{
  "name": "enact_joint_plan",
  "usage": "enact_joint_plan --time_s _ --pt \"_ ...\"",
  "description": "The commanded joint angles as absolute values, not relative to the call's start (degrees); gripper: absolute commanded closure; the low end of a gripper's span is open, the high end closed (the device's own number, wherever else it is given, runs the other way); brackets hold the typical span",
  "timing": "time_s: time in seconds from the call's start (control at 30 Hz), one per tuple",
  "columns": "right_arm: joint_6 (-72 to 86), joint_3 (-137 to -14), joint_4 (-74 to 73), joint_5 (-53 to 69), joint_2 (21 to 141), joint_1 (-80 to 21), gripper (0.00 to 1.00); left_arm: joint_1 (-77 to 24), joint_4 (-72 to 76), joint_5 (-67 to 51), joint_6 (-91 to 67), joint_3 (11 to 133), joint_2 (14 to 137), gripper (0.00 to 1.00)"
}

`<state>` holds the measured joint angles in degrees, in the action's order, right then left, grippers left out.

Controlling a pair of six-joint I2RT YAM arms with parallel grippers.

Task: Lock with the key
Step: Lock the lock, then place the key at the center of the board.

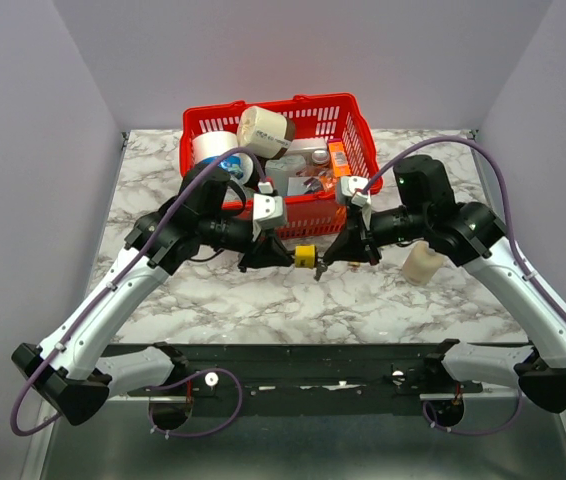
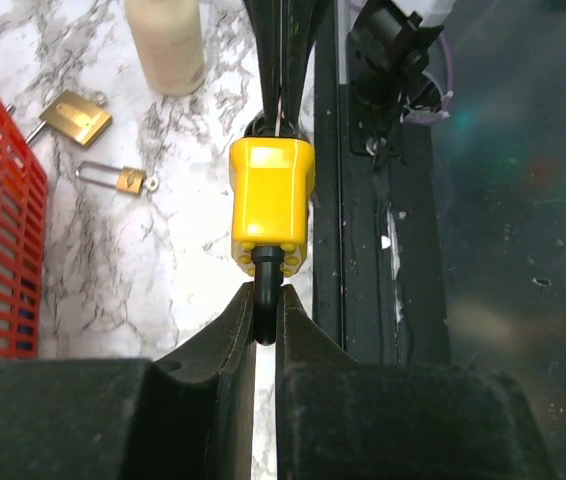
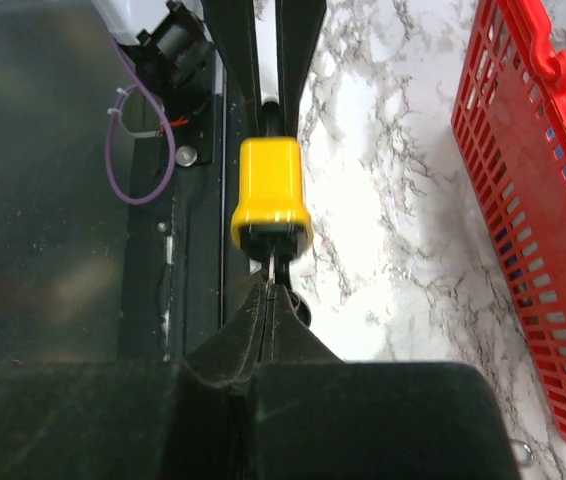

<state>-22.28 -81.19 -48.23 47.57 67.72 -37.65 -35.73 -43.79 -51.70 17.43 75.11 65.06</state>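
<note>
Grey walls stand round a marble desk (image 1: 213,300), with a red basket (image 1: 263,108) of odds and ends at its far side. Both arms reach inward and meet in front of the basket, the left arm (image 1: 153,262) from one side and the right arm (image 1: 488,245) from the other.

Between them is the yellow lock (image 1: 305,256), lying end to end with the two wrists. The left jaws are nearly closed on its black shackle (image 2: 266,300), which sits pinched between the two dark fingers (image 2: 231,345). At the lock's opposite end, the right wrist view shows the key (image 3: 279,262) – a thin metal piece running from the lock's black end face into the right jaws, which are pressed together on it with almost no gap.

In both wrist views the lock hangs over the line where the marble meets the black rail (image 2: 363,250) at the desk's near edge.

A cream bottle (image 1: 420,264) stands on the desk just beside the right arm. Two brass locks lie on the marble near the basket – a larger one (image 2: 75,117) and a smaller one (image 2: 121,179) with its long shackle out.
</note>
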Motion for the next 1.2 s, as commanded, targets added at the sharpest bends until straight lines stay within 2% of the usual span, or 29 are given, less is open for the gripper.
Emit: enact_joint_plan --time_s 0.0,0.27,0.43,0.57,0.73,0.97,1.17 --pt "-21.4 -80.5 -51.9 46.3 65.2 -36.8 0.99 -32.5 -49.8 -51.0 23.6 73.7 61.9 1.0" --pt "-19.6 -78.1 -51.4 47.9 64.2 -33.2 0.99 -25.7 -56.5 -50.9 27.8 71.1 58.4 1.0" --pt "-11.5 -69.4 -36.4 48.9 64.6 -33.6 0.99 -19.2 -56.0 -51.2 23.9 72.2 54.1 1.0" --pt "-7.7 -63.0 -24.1 40.3 65.3 -40.3 0.99 -13.7 -47.4 -44.4 14.2 73.5 51.7 1.0" --pt "-5.4 -57.0 -5.8 25.3 67.4 -50.2 0.99 -2.5 -38.7 -44.9 0.3 69.9 47.2 1.0" --pt "-12.0 -55.8 8.3 8.3 79.7 -63.7 0.99 6.7 -28.7 -44.4 -16.2 70.1 48.2 1.0" --pt "-14.1 -59.7 12.9 0.9 93.2 -67.1 0.99 11.2 -25.4 -45.4 -21.5 70.9 49.5 1.0"
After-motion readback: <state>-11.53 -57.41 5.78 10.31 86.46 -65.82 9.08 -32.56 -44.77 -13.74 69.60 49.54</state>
